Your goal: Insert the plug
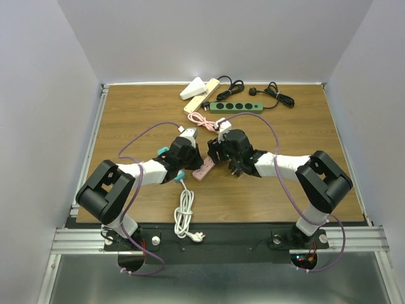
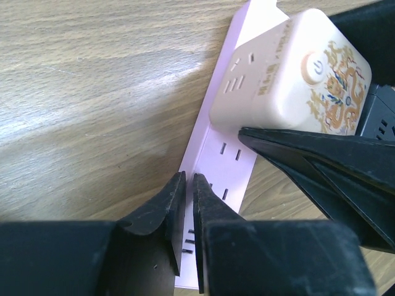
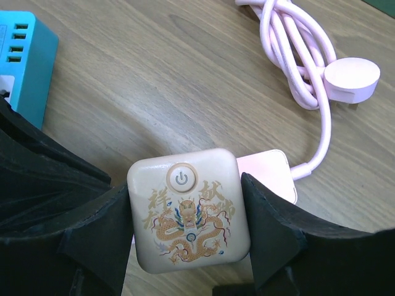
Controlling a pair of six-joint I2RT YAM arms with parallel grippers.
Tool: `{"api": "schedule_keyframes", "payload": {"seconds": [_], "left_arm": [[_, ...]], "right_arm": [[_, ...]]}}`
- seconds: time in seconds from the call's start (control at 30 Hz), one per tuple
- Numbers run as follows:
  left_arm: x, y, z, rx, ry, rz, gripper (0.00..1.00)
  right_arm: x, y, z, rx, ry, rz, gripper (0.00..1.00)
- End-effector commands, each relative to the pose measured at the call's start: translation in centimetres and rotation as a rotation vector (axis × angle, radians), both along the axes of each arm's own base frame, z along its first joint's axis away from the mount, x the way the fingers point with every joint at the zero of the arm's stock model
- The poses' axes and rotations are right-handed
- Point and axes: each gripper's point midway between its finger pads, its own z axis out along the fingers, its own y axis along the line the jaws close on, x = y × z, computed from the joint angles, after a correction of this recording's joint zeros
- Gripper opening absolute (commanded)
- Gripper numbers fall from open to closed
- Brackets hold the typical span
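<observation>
Top view: find the pink power strip (image 1: 204,169) at the middle of the surface (image 1: 304,145). The left end effector (image 1: 192,152) and the right end effector (image 1: 219,154) meet over its far end.

Left wrist view: you see the left fingers (image 2: 166,203) pressed almost together above the strip's sockets, pinching nothing. The cream plug (image 2: 290,74) lies over the strip just beyond them. You cannot tell whether it is seated.

Right wrist view: the right end effector pinches the plug by two opposite sides. The strip's coiled cable (image 3: 296,55) lies beyond it.

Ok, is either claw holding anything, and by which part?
The right claw grips the cream cube adapter by its two opposite sides; the left claw holds nothing.
</observation>
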Motion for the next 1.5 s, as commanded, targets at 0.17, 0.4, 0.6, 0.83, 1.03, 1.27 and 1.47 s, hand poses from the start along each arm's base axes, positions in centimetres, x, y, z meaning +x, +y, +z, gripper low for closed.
{"api": "schedule_keyframes", "payload": {"seconds": [0.17,0.4,0.6,0.83,1.03,1.27,1.47], "left_arm": [[-3.7,0.3,-3.9,0.074,0.147,-0.069,0.18],[-3.6,0.4,-3.8,0.081,0.148,-0.063,0.18],[-3.7,0.5,-4.1,0.085,0.155,-0.058,0.17],[-3.9,0.7,-4.4,0.084,0.16,-0.052,0.17],[-4.0,0.7,-4.6,0.082,0.163,-0.049,0.17],[-4.2,0.6,-4.7,0.077,0.168,-0.056,0.17],[-4.8,1.1,-5.1,0.074,0.179,-0.051,0.17]], "right_arm": [[-14.0,-5.1,-13.8,-0.266,0.559,-0.079,0.0],[-16.8,-5.1,-15.3,-0.307,0.606,-0.061,0.0],[-19.9,-5.4,-16.8,-0.297,0.661,-0.088,0.0],[-21.5,-5.8,-17.5,-0.306,0.695,-0.101,0.0],[-23.0,-6.1,-18.5,-0.336,0.725,-0.102,0.01],[-23.3,-5.9,-18.3,-0.323,0.735,-0.117,0.0],[-23.5,-5.8,-19.0,-0.334,0.76,-0.127,0.0]]}}
